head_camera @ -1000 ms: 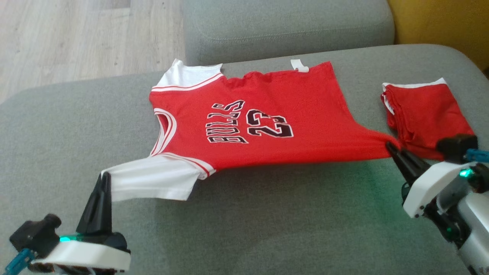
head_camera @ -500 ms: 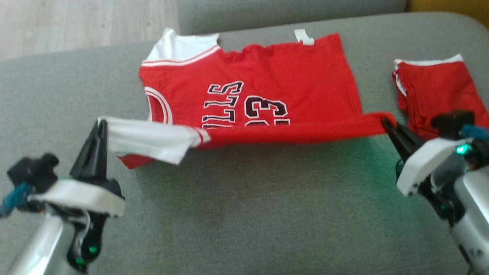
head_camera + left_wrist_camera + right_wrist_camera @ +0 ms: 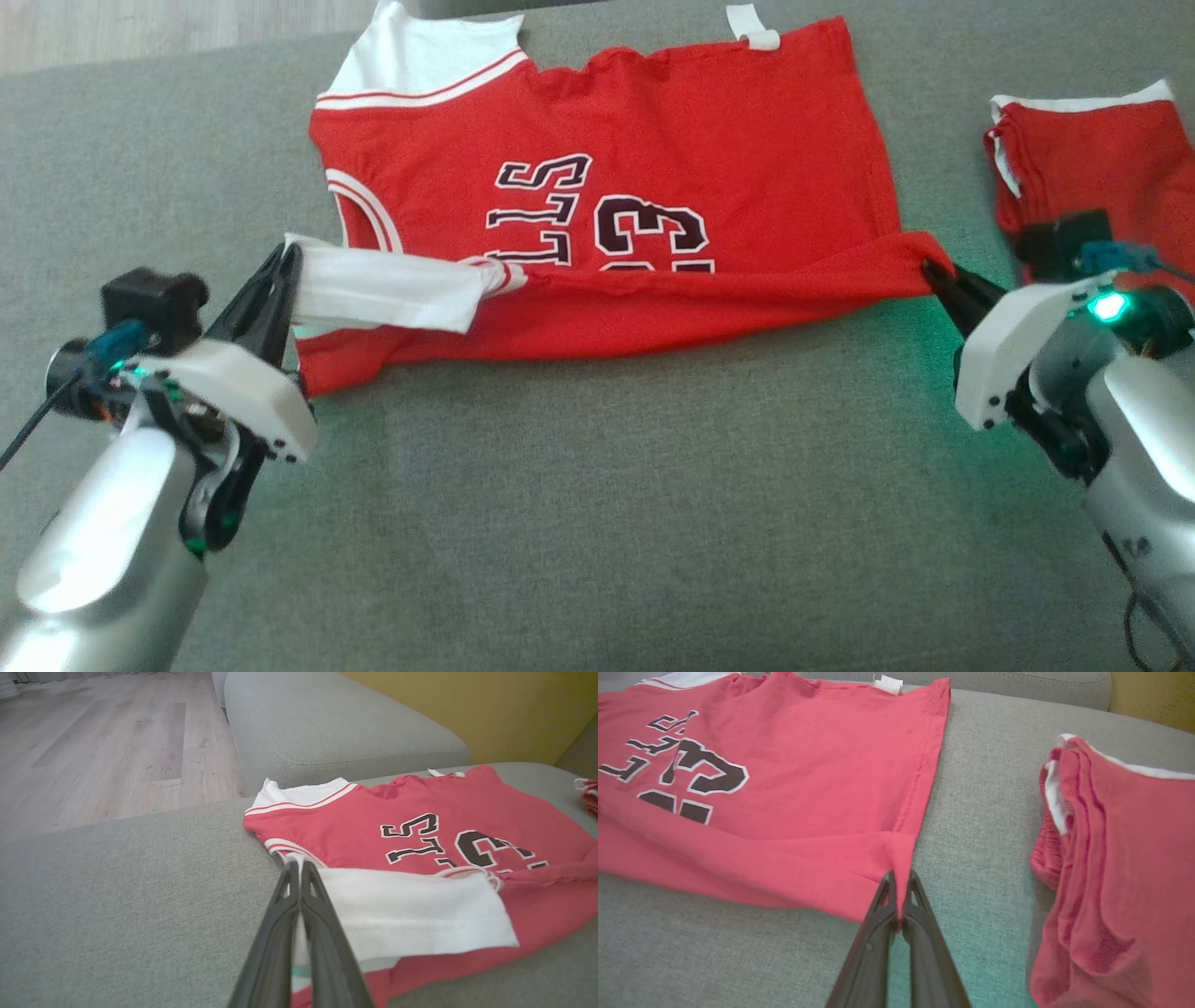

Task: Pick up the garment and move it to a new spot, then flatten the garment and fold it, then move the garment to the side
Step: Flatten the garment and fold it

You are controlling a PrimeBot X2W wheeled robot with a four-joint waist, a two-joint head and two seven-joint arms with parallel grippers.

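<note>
Garment (image 3: 700,140) (image 3: 364,826) (image 3: 808,765): red basketball jersey w/ white sleeves and striped trim, lying front-up across grey sofa seat (image 3: 597,523), neck end toward robot's left, hem toward its right. Black print (image 3: 597,224), white-outlined, reads sideways in head view; its near part is covered by the raised edge. Near long edge is lifted off the seat and stretched in a band between both grippers, some red cloth hanging below it; far half lies flat. White tag (image 3: 752,23) sticks out at far edge. Left gripper (image 3: 289,254) (image 3: 299,865): jaws pinched fully together on end of near white sleeve (image 3: 392,289), cloth caught between the tips. Right gripper (image 3: 929,273) (image 3: 900,877): jaws likewise closed tight, gripping near hem corner, fabric bunched to a point at the tips. Green light glows on the right wrist, tinting the seat beneath. Folded red piece (image 3: 1092,159) (image 3: 1125,858), white edging, sits on same seat to the right of the jersey, apart from it, just beyond the right gripper. Backrest cushion (image 3: 336,723), wood floor (image 3: 93,742) and yellow wall (image 3: 490,709) in the left wrist view.
</note>
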